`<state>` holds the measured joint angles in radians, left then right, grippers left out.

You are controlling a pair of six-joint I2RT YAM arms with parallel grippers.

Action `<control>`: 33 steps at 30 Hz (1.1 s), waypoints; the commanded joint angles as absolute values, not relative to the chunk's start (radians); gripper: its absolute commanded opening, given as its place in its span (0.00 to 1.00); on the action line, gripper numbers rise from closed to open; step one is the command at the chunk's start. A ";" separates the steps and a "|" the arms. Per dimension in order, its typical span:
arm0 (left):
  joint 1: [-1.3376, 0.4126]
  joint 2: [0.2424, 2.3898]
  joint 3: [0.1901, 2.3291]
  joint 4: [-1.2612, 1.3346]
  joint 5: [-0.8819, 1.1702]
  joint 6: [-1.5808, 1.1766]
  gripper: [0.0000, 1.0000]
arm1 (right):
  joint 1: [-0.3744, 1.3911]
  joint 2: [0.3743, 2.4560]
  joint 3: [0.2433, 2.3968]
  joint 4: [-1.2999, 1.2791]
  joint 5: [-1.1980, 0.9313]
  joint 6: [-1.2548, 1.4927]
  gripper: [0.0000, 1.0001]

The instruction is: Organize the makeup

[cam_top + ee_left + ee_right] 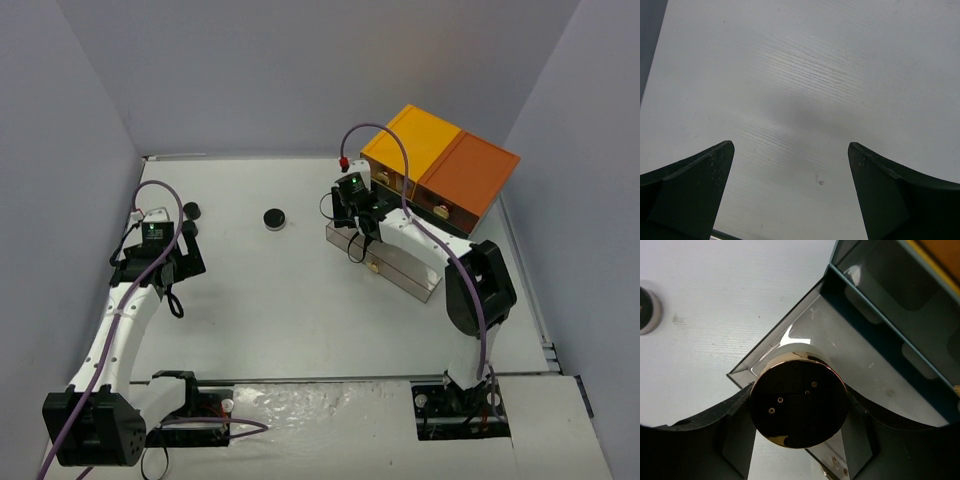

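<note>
My right gripper (357,222) (799,412) is shut on a round jar (799,402) with a gold rim and a glossy dark face. It holds the jar above the near-left corner of a clear drawer (400,270) (870,370) pulled out of the orange-topped drawer box (440,165). A round black jar (275,217) sits on the table at back centre and shows at the left edge of the right wrist view (647,310). Two more black jars (192,210) sit at back left. My left gripper (170,268) (790,200) is open and empty over bare table.
The drawer box (900,295) stands at the back right against the grey wall, with closed drawers above the open one. Grey walls enclose the white table (270,310) on three sides. A purple cable loops over each arm.
</note>
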<state>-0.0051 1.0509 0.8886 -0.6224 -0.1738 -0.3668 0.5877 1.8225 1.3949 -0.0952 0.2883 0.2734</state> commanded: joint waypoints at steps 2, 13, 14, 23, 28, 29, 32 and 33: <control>-0.005 1.029 0.913 -0.580 -0.175 -0.349 0.97 | 0.562 1.906 1.431 -0.026 0.310 0.372 0.03; -0.005 1.026 0.910 -0.574 -0.164 -0.348 0.97 | 0.550 2.008 1.425 -0.017 0.300 0.383 0.42; -0.005 1.028 0.910 -0.573 -0.159 -0.348 0.97 | 0.549 2.014 1.427 -0.018 0.302 0.379 0.47; -0.005 1.055 0.909 -0.564 -0.106 -0.348 0.97 | 0.546 2.018 1.433 -0.024 0.306 0.353 0.75; -0.006 1.065 0.924 -0.563 -0.057 -0.368 0.97 | 0.547 1.997 1.438 -0.041 0.305 0.337 0.78; -0.014 1.069 0.936 -0.560 -0.051 -0.374 0.97 | 0.549 1.980 1.442 -0.045 0.303 0.328 0.79; -0.055 1.098 0.973 -0.544 -0.050 -0.390 0.97 | 0.558 1.917 1.446 -0.063 0.295 0.302 0.80; -0.076 1.114 0.988 -0.536 -0.053 -0.395 0.97 | 0.561 1.891 1.446 -0.071 0.288 0.291 0.81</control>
